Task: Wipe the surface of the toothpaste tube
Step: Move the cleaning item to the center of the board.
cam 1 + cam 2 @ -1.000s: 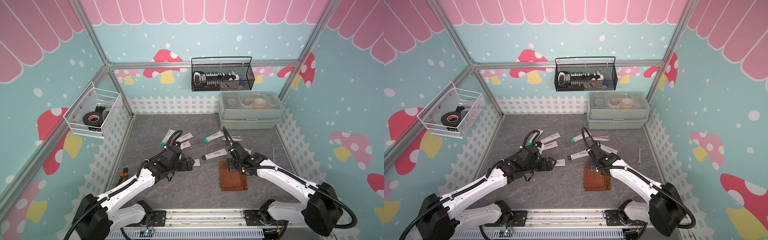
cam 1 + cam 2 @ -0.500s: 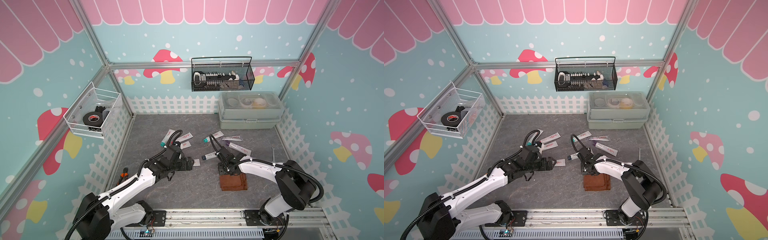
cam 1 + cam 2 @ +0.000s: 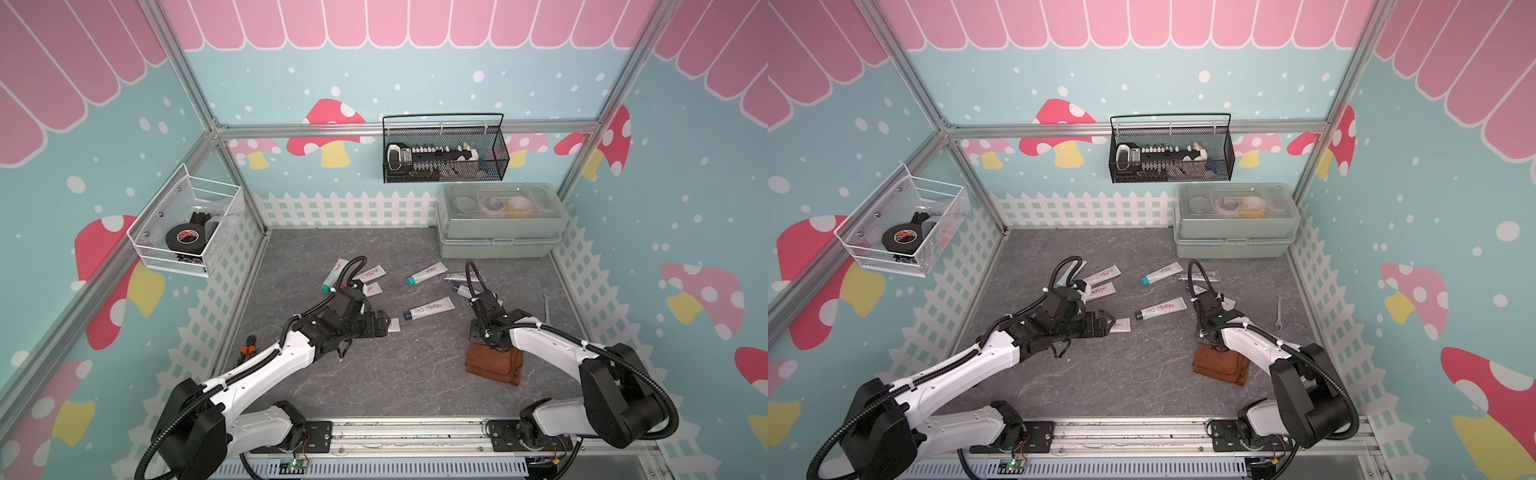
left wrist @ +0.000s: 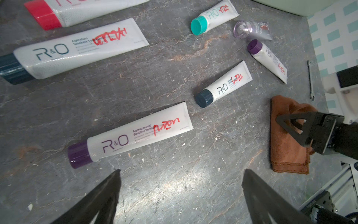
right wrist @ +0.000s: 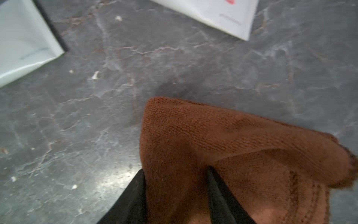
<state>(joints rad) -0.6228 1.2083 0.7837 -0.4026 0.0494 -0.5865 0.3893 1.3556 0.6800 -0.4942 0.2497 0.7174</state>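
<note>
Taking the table as a clock face in the top views, with six o'clock at the arms' bases, the brown cloth (image 3: 494,365) lies nearest, at about four o'clock on the grey tabletop (image 3: 374,386). The right gripper (image 5: 176,169) comes down on the cloth's far corner. In the right wrist view a fold of cloth fills the gap between the jaws, pinched and raised off the surface, so the jaws stand partly closed on the cloth. Near the middle, a little toward nine o'clock, the left gripper (image 3: 1111,323) hovers well above the tabletop and points toward three o'clock. In the left wrist view its jaws are spread wide with only bare tabletop between them, holding nothing. The purple-capped toothpaste tube (image 4: 139,133) lies flat just beyond its fingertips, untouched and marked with red scribble; in both top views the gripper covers most of it. Just past that, toward one o'clock, lies a dark-capped tube (image 3: 430,308), apart from both grippers. A small wrench (image 3: 546,307) sits at three o'clock by the fence. Farther out, a teal-capped tube (image 3: 426,273) lies at twelve o'clock. A lidded box (image 3: 498,245) stands at one o'clock against the back fence, with a black wire basket (image 3: 444,166) on the wall above.
</note>
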